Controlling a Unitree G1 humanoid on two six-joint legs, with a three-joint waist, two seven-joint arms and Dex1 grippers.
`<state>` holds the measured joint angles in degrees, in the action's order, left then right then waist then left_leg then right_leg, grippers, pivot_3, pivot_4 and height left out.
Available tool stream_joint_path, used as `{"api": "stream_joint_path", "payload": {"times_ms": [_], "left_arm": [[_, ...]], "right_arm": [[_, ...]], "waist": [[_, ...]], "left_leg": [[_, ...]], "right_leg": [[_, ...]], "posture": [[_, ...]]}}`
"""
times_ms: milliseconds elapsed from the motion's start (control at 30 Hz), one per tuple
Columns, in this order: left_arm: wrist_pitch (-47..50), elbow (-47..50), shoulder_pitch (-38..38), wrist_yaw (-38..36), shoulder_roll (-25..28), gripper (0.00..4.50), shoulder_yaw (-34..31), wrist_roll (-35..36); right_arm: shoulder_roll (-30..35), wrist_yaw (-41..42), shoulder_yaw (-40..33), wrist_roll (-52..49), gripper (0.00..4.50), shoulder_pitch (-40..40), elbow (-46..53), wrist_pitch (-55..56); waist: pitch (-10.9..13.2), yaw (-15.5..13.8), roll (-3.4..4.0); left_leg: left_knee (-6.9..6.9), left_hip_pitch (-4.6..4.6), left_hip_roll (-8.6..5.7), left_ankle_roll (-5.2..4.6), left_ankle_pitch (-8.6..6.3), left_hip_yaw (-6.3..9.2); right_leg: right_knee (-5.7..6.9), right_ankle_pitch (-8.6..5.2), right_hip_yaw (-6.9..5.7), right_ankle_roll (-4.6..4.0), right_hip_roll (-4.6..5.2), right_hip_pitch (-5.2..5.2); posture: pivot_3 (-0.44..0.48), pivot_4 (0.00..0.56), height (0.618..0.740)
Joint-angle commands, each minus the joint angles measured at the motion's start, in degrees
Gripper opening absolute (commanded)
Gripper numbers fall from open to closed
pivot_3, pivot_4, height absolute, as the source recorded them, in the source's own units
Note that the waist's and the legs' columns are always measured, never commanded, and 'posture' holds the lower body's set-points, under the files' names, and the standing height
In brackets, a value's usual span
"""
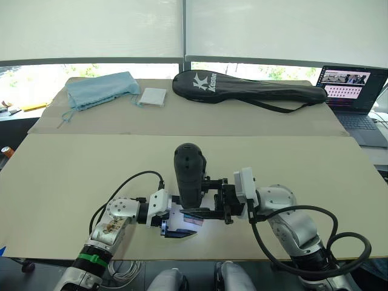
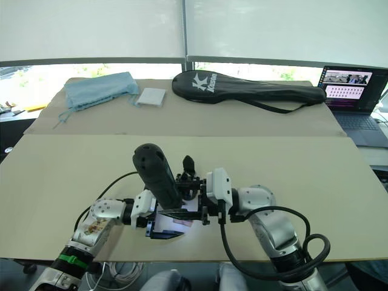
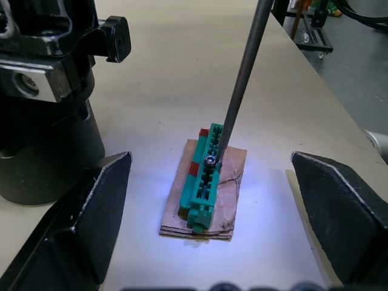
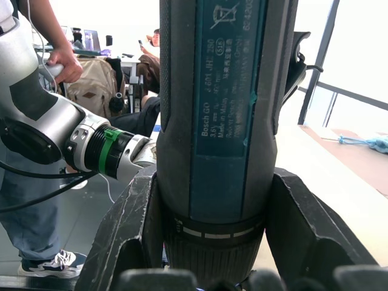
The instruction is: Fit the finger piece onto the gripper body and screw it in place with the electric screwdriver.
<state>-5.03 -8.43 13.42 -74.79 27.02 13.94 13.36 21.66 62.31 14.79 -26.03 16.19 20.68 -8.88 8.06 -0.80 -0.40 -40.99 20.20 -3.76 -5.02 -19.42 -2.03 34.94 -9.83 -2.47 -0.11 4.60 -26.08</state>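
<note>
The electric screwdriver (image 1: 189, 174) stands nearly upright near the table's front, and my right gripper (image 4: 215, 203) is shut around its barrel. Its thin bit (image 3: 242, 79) comes down onto a screw on a small green-and-tan block (image 3: 205, 182), lit by the tool's light. My left gripper (image 3: 210, 160) is open, one finger on each side of that block, touching neither it nor the bit. The black gripper body (image 2: 189, 177) stands just behind the block, with a pointed finger sticking up. I cannot pick out a separate finger piece.
At the back of the table lie a black racket bag (image 1: 242, 90), a blue cloth (image 1: 100, 89) and a white packet (image 1: 153, 97). A laptop (image 1: 354, 91) sits at the far right. A person (image 4: 36, 200) stands beyond the table's edge in the right wrist view.
</note>
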Motion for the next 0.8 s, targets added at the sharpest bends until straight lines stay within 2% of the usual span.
{"api": "stream_joint_path", "payload": {"times_ms": [33, 800], "left_arm": [[0.93, -0.46, -1.16, 0.34, -0.33, 4.44, 2.13, -1.01], [1.00, -0.84, -1.24, 0.07, -0.68, 4.44, 2.67, -1.12]], "right_arm": [[-0.12, 0.18, -1.30, -1.62, 1.92, 1.05, 2.23, 1.81], [-0.01, -0.55, -1.50, -1.03, 1.92, 1.24, 2.21, 1.87]], "waist": [[0.00, 0.00, 0.00], [0.00, -0.02, 0.00]], "left_leg": [[0.00, 0.00, 0.00, 0.00, 0.00, 0.00], [-0.01, 0.00, 0.00, 0.00, 0.00, 0.00]], "right_leg": [[0.00, 0.00, 0.00, 0.00, 0.00, 0.00], [0.00, 0.00, -0.01, 0.00, -0.01, 0.00]], "posture": [[0.000, 0.150, 0.740], [0.000, 0.150, 0.740]]}}
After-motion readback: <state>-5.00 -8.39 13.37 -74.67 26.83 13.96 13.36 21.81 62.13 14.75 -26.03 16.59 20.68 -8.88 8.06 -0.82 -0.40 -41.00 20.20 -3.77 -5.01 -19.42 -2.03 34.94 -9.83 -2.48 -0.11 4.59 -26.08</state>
